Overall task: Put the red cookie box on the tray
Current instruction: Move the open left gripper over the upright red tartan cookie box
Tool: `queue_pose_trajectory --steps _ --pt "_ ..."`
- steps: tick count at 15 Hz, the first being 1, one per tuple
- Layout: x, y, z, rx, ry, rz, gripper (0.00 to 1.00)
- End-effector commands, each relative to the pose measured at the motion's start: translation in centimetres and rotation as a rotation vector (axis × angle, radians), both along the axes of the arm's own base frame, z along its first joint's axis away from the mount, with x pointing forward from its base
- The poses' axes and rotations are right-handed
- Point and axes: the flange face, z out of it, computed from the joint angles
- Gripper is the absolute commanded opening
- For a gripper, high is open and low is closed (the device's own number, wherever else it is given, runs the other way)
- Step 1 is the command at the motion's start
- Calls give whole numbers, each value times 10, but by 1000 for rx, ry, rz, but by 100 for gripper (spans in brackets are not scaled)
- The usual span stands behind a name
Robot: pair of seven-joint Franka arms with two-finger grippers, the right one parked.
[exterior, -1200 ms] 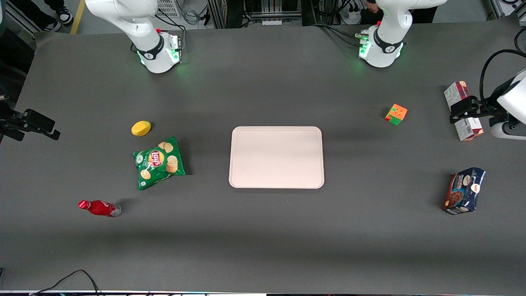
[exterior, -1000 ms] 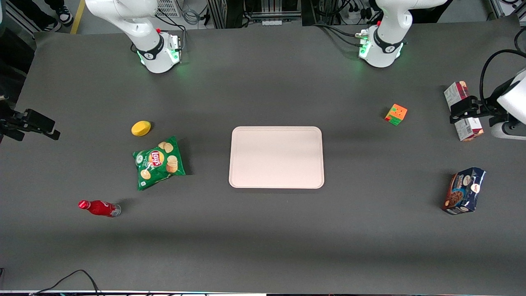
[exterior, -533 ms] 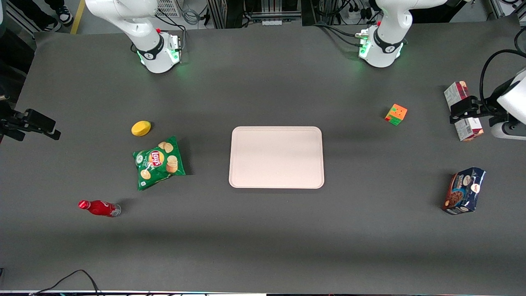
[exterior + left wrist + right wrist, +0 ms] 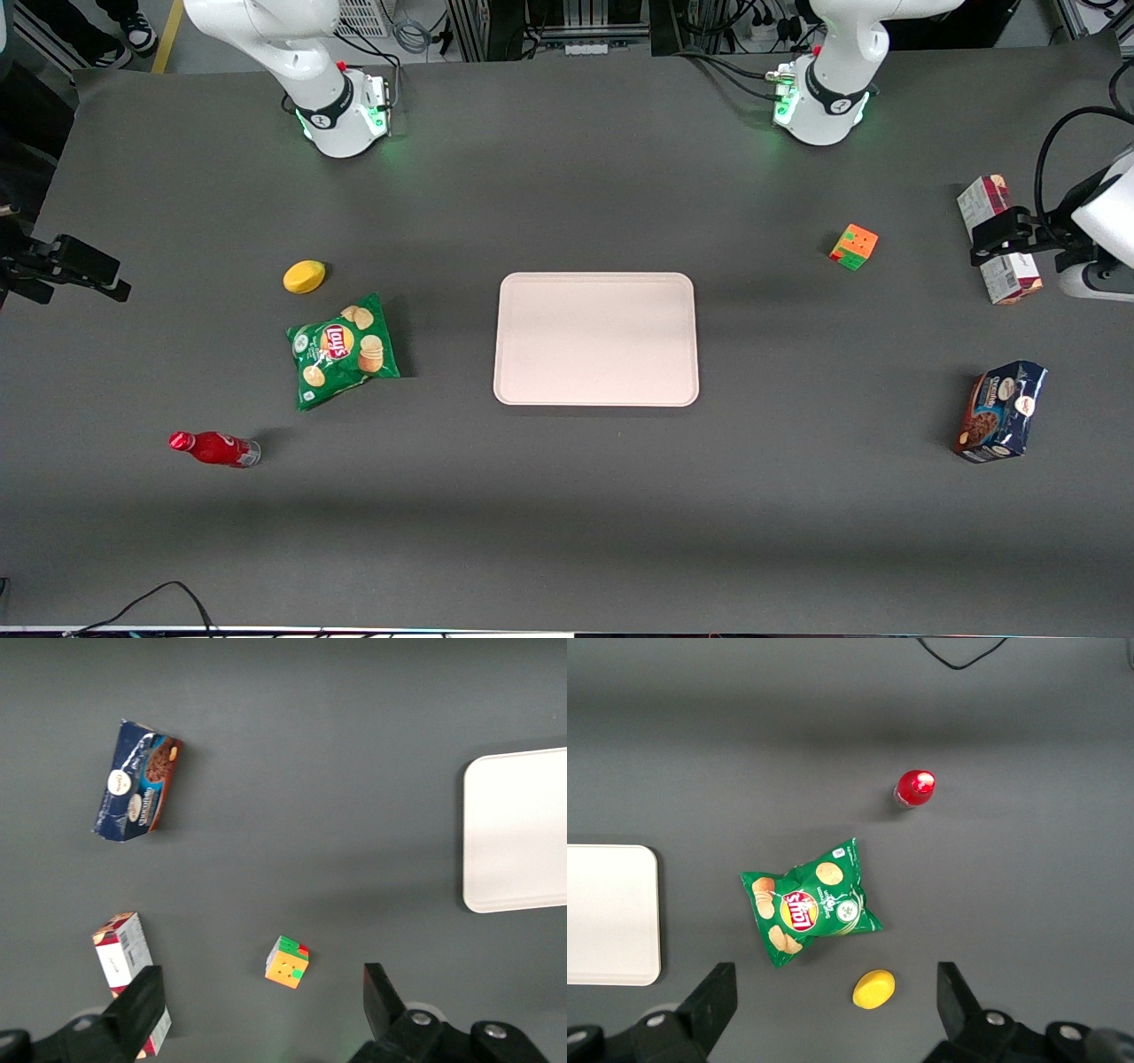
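Note:
The red cookie box [image 4: 982,197] lies flat on the grey table at the working arm's end; it also shows in the left wrist view [image 4: 120,952]. My left gripper [image 4: 999,237] hangs well above the table over that box, and its dark fingers cross the box's middle in the front view. In the left wrist view the gripper [image 4: 261,1005] is open and empty, with one finger [image 4: 142,1010] over the box's middle. The pale pinkish tray [image 4: 595,338] lies bare at the table's middle, and its edge shows in the left wrist view [image 4: 518,828].
A colour puzzle cube [image 4: 854,246] sits between the box and the tray. A dark blue cookie package [image 4: 1001,411] lies nearer the front camera than the box. A green chips bag [image 4: 344,349], a yellow lemon [image 4: 304,276] and a red bottle [image 4: 215,448] lie toward the parked arm's end.

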Motion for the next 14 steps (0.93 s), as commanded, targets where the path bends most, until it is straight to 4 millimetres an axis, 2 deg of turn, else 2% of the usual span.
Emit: queue_pose_trajectory --steps 1,4,6,8,12,14 --pt "-1 33 1 65 6 -47 100" --pt "-3 107 -23 48 14 -70 100" --pt "-7 150 -47 40 -2 -108 100" --pt "-13 172 -75 13 1 -83 100" --pt "-30 214 -114 12 -5 -94 100" --pt "-37 227 -132 7 11 -72 100"
